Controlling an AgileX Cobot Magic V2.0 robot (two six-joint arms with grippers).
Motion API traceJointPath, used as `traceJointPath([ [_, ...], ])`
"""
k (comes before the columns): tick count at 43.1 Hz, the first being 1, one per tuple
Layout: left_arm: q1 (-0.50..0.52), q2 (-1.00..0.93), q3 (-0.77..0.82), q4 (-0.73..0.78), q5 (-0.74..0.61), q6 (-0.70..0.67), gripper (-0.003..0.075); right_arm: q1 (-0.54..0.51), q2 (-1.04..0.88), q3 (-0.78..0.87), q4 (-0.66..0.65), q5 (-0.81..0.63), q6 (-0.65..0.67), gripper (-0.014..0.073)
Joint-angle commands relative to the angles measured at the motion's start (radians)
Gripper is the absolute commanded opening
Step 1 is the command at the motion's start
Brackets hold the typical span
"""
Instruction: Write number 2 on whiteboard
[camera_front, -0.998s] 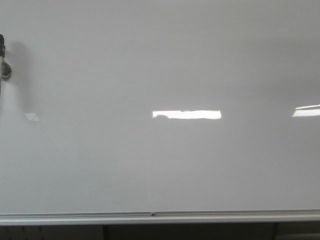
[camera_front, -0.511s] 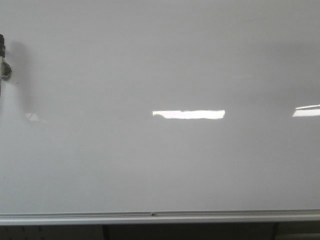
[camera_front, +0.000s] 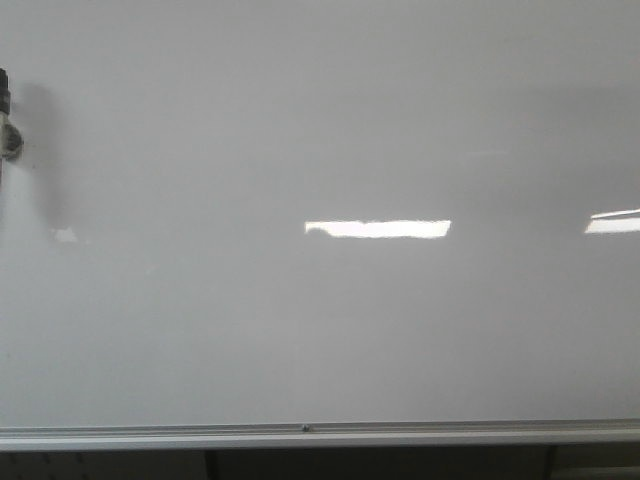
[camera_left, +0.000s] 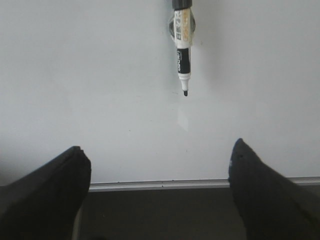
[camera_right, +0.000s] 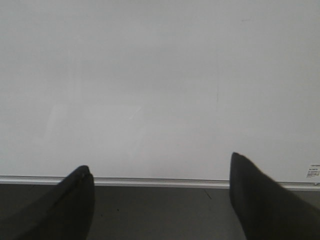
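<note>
Left gripper (camera_left: 159, 185): fingers (camera_left: 47, 192) spread wide apart, nothing between them; it faces the board and holds back from it.

Right gripper (camera_right: 159, 187): fingers (camera_right: 265, 200) likewise spread wide, empty, facing a bare stretch of board above the rail.

Marker (camera_left: 183, 47): a black-and-white pen hanging on the board in a small clip, uncapped, dark tip pointing down toward the rail. It sits straight ahead of the left gripper, well apart from the fingers. In the front view only a sliver of it shows at the far left edge (camera_front: 5, 120).

Whiteboard (camera_front: 320, 120): glossy white-grey surface filling the front view, with a silver rail (camera_front: 320, 434) along its lower edge and two bright light glares on it.

Number 2: not visible anywhere; the surface shows no ink in any view.

Step in hand: judged to be the very start, before the pen is taken; no writing has begun.

Next move calls for: most likely the left arm advancing to the marker, centring the barrel between the spread fingers, pinching it firmly and pulling it free of the clip without tilting the tip into the board.
</note>
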Motion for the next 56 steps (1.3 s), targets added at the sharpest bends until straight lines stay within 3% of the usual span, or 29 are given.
traceJointPath([
  [1, -0.003, 0.071, -0.064, -0.039, -0.079, -0.013, 0.0566, -0.003, 0.003, -0.034, -0.011, -0.066, -0.009, 0.0595],
  [14, -0.017, 0.302, -0.211, -0.074, -0.080, -0.005, 0.0566, -0.003, 0.003, -0.034, -0.011, -0.066, -0.009, 0.0595],
  [28, -0.062, 0.505, -0.309, -0.072, -0.172, -0.005, 0.0566, -0.003, 0.003, -0.034, -0.011, -0.066, -0.009, 0.0595],
  [56, -0.062, 0.716, -0.325, -0.088, -0.395, -0.005, 0.0566, -0.003, 0.003, -0.034, -0.011, -0.066, -0.009, 0.0595],
])
